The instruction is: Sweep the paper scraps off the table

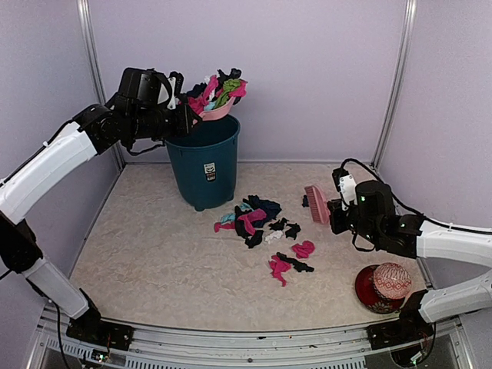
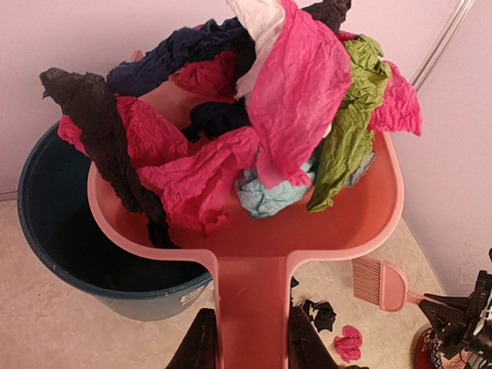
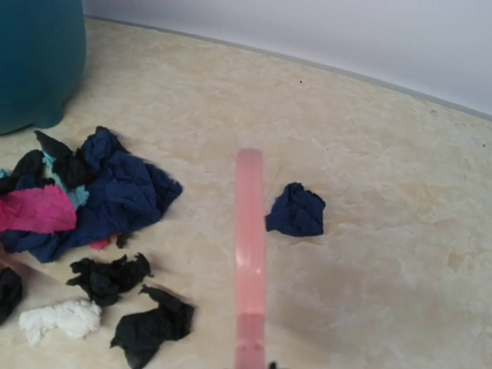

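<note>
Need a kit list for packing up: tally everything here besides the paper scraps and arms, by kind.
Pale pink plastic dustpan: 1
Pale pink plastic brush: 1
Teal round plastic bin: 1
Red patterned ball: 1
Dark red dish: 1
Total: 5

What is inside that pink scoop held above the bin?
A heap of paper scraps: magenta, black, navy, green, light blue, white. They cover most of the dustpan floor, so anything underneath is hidden.

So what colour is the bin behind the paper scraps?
The bin is dark teal, clearest in the top external view.
</note>
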Robot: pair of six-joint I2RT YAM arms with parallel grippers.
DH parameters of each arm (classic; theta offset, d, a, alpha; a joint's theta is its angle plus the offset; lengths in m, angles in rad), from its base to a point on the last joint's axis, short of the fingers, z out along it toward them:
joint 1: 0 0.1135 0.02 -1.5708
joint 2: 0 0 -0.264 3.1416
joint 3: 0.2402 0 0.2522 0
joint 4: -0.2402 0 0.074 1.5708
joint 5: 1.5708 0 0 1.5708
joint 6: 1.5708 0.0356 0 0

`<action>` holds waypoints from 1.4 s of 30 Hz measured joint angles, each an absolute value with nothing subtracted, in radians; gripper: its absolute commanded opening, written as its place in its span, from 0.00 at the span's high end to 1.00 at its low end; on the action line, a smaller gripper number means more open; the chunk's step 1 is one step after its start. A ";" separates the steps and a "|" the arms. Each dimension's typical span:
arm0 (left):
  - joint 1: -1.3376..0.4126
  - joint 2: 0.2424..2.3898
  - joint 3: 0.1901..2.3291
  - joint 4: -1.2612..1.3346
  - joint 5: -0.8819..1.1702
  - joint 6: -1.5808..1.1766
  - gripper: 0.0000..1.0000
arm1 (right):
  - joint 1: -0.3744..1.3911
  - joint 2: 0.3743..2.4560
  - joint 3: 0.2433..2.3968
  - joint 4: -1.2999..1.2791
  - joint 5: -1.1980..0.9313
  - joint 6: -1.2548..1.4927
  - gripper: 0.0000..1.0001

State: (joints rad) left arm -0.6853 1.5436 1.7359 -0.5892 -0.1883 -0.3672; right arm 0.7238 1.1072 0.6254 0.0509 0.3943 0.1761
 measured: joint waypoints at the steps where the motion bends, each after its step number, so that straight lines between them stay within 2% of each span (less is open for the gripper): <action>1: -0.665 1.544 1.733 -0.589 -0.165 -0.376 1.00 | 0.724 1.107 0.627 0.051 0.393 0.177 1.00; 17: -0.425 1.586 1.608 -0.445 0.305 -0.633 1.00 | 0.724 1.103 0.625 0.050 0.381 0.207 1.00; 21: -0.371 1.585 1.534 -0.316 0.440 -0.765 1.00 | 0.724 1.088 0.617 0.050 0.381 0.212 1.00; 22: -0.334 1.585 1.472 -0.230 0.521 -0.867 1.00 | 0.724 1.073 0.609 0.050 0.382 0.218 1.00; 29: -0.315 1.585 1.367 0.023 0.653 -1.110 1.00 | 0.723 1.048 0.598 0.050 0.383 0.229 1.00; 42: -0.316 1.585 1.214 0.537 0.745 -1.514 1.00 | 0.723 1.038 0.597 0.049 0.376 0.243 1.00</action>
